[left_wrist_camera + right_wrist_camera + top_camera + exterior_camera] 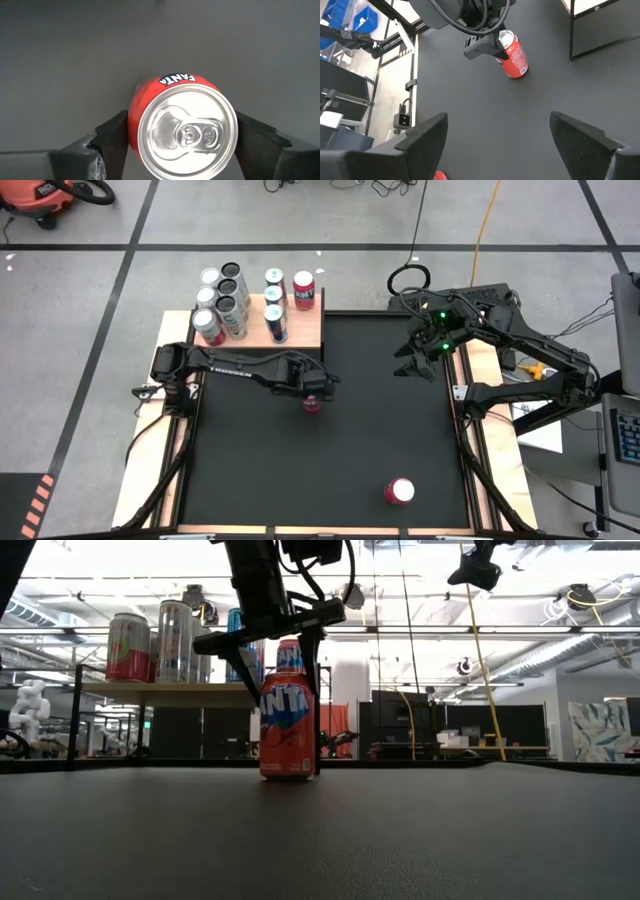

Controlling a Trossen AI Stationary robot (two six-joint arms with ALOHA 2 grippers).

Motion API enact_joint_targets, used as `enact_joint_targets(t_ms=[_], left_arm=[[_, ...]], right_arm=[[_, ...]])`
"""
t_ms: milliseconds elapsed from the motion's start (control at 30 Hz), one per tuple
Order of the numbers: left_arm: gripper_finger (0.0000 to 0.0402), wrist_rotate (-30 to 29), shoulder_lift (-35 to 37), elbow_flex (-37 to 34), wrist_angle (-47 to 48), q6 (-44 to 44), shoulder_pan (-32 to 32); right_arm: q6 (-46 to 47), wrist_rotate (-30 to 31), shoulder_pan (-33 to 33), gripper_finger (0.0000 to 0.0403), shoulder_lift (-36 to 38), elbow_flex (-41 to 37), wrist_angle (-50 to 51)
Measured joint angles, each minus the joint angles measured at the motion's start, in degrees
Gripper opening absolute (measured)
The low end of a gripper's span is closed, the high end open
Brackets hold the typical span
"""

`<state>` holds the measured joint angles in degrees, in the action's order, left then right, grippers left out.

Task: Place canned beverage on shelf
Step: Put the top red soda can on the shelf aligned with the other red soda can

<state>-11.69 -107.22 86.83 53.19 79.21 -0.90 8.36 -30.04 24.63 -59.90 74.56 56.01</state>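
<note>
Ten cans [232,302] crowd the shelf [305,330], two stand on the mat, one between the left jaws, touched on both sides; right jaws open, empty.

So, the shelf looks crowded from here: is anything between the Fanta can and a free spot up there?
Nothing visible on the mat between. The can stands upright within the left pincer; the shelf has bare board at its near right corner.

Evenly lit from overhead, shadows faint. Bright ceiling glare blowing out the low view's background. Soft glint on the can lid [186,131].
</note>
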Motion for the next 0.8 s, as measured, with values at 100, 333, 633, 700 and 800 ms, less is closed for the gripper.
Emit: enact_joint_targets(t_ms=[100,333,633,700,800], left_arm=[[0.0279,0.3,0.0,0.0,0.0,2.1,-0.4],[0.0277,2.1,-0.1,1.5,0.2,6.1,-0.8],[0.0277,1.2,-0.1,4.1,0.3,10.6,-0.7],[0.0277,1.1,-0.1,4.2,0.3,11.5,-0.8],[0.0275,1.1,-0.1,5.0,0.4,12.2,-0.8]], right_arm=[[-0.2,-0.1,0.0,0.0329,0.0,0.0,0.0],[-0.4,-0.2,0.0,0.0329,0.0,0.0,0.6],[-5.7,-0.2,-0.7,0.0329,0.0,0.0,0.4],[-7.4,-0.2,-1.4,0.0329,0.0,0.0,-0.3],[-7.6,-0.2,-2.5,0.0329,0.0,0.0,-2.0]])
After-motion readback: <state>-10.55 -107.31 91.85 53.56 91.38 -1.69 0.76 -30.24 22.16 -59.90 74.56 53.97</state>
